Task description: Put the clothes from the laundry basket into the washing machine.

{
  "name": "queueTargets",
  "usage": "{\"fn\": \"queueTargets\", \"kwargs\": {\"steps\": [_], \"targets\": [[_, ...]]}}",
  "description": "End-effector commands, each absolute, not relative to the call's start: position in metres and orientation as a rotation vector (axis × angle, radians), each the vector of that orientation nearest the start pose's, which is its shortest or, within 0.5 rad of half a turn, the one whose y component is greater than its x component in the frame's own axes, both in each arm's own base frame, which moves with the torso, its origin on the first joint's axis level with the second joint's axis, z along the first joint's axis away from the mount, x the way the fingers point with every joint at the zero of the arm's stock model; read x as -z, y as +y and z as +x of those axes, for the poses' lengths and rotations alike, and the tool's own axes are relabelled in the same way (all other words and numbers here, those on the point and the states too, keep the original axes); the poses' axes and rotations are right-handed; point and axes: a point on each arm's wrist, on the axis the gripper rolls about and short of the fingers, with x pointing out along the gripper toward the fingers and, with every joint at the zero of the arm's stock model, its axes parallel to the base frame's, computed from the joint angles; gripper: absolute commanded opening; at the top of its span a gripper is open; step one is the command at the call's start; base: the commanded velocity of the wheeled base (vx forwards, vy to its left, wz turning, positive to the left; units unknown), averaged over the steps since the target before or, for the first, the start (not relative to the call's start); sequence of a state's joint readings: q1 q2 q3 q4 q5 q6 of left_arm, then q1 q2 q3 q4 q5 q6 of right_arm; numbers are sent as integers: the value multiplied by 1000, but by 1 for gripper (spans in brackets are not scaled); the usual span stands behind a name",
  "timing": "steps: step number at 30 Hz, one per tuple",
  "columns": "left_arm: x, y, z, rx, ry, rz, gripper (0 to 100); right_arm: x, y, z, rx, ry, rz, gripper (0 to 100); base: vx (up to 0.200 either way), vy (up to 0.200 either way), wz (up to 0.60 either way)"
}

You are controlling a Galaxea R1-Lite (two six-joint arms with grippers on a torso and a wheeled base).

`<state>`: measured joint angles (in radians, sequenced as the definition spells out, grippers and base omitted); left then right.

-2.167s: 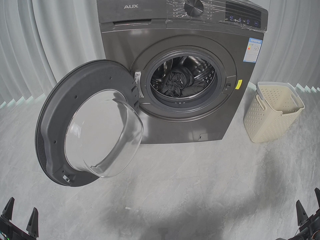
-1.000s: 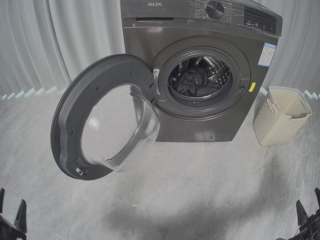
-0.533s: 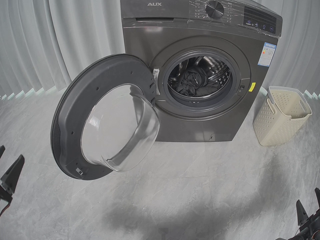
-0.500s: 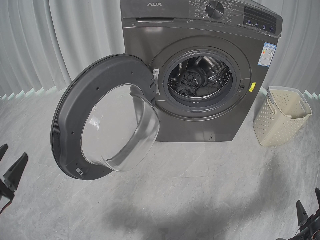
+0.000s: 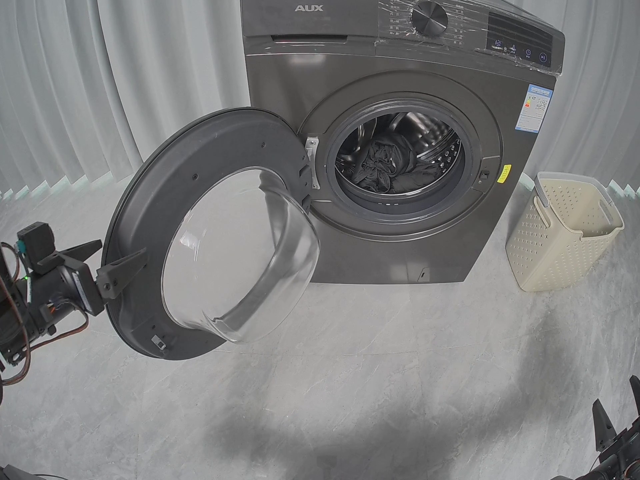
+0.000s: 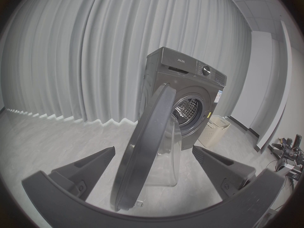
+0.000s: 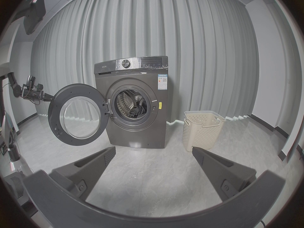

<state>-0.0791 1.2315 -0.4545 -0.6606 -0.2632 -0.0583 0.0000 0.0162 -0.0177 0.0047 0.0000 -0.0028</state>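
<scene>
- Presently, my left gripper [image 5: 124, 247] sits at the outer rim of the open door [image 5: 167, 188] of the washing machine [image 5: 400, 55], fingers apart and the rim between them; I cannot tell whether they touch it.
- My right gripper [image 5: 615, 395] is held well above the floor [image 5: 373, 368], fingers apart.
- Dark clothes [image 5: 383, 161] lie inside the drum [image 5: 437, 135].
- Laundry basket [image 5: 567, 248]: upright on the floor, just beside the machine, on my right.
</scene>
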Motion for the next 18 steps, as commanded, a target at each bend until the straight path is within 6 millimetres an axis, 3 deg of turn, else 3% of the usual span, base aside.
{"fn": "queueTargets", "kwargs": {"steps": [1,10,18], "targets": [[-183,-30,210,408,196,-73,100,-75,0,-23,0,5,-3,100,0,0,0],[-194,-63,190,590,146,-67,100,-75,0,-23,0,5,-3,100,0,0,0],[-188,-94,165,770,166,-52,100,-75,0,-23,-2,5,-3,100,0,0,0]]}}
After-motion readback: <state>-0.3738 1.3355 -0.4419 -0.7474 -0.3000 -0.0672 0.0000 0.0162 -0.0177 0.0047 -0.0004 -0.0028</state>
